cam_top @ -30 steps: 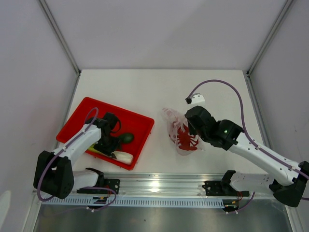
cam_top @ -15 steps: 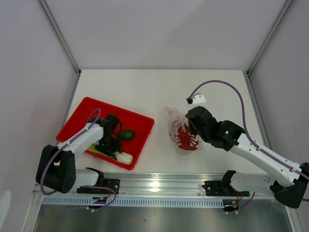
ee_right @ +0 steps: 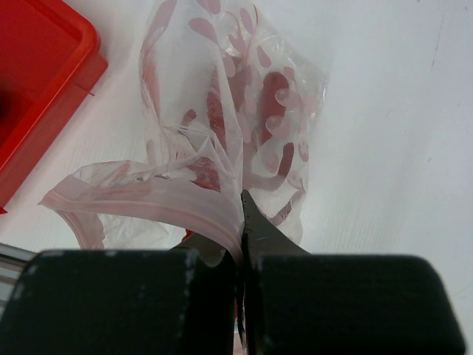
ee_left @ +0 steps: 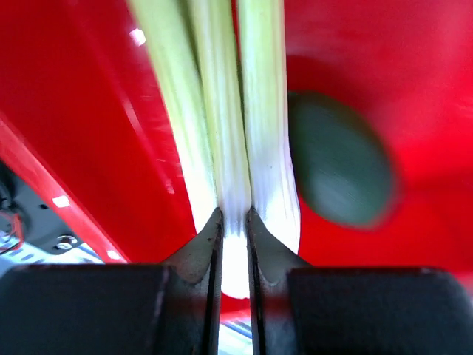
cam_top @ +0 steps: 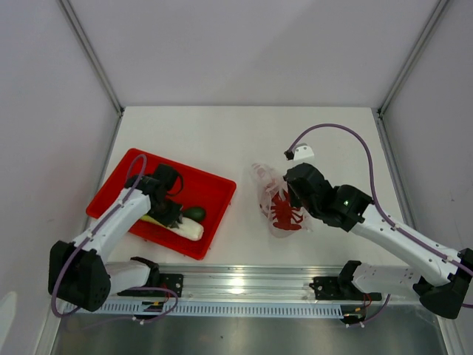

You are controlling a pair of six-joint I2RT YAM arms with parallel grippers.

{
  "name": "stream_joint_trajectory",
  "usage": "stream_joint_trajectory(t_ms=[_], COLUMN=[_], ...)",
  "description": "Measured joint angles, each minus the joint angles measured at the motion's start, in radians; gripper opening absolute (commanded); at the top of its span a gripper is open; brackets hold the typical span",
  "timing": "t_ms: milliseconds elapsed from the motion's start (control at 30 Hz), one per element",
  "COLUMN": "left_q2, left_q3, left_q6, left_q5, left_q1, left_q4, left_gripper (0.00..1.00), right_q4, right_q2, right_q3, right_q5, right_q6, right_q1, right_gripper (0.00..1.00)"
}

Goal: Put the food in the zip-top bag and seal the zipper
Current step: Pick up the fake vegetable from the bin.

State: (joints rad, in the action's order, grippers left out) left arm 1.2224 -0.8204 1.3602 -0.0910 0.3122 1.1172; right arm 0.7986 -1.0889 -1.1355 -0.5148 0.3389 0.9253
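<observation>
The clear zip-top bag (cam_top: 275,205) lies right of the red tray with a red lobster (cam_top: 287,211) printed on it. My right gripper (ee_right: 242,214) is shut on the bag's pink-red zipper strip (ee_right: 159,197) at its mouth edge; the bag (ee_right: 222,126) spreads out ahead of it. My left gripper (ee_left: 233,225) is shut on the white end of the leek stalk (ee_left: 222,118) over the tray. The dark-green fruit (ee_left: 338,168) lies just right of the leek; it also shows in the top view (cam_top: 194,214), beside the leek (cam_top: 181,228).
The red tray (cam_top: 188,181) sits at the left of the white table, close to the left wall. A metal rail (cam_top: 244,285) runs along the near edge. A small white block (cam_top: 301,152) on a cable is fixed to the right gripper.
My left gripper has shifted within the tray and the leek has moved with it, now lying slightly farther from the tray's front rim. The right gripper and bag have stayed put.
</observation>
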Motion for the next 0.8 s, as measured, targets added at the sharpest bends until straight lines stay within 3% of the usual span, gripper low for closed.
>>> stream_joint_trajectory(t_ms=[300,500,800], left_q2=[-0.194,-0.273,-0.476], left_q3=[-0.187,-0.204,-0.202], left_q6=[-0.045,-0.103,-0.347], left_q5=[-0.080,-0.108,-0.008], left_q1=[0.079,0.126,0.202], left_q4=[0.072,0.077,-0.136], left_gripper=[0.01,0.01,0.00], right_q4=[-0.008,-0.011,-0.025], right_q2=[0.000,-0.001,-0.039], right_q3=[0.000,0.000,-0.008], right_q5=[0.001,0.001,0.007], right_q6=[0.000,-0.003,-0.018], right_q1=[0.000,-0.002,-0.028], right_gripper=[0.00,0.00,0.00])
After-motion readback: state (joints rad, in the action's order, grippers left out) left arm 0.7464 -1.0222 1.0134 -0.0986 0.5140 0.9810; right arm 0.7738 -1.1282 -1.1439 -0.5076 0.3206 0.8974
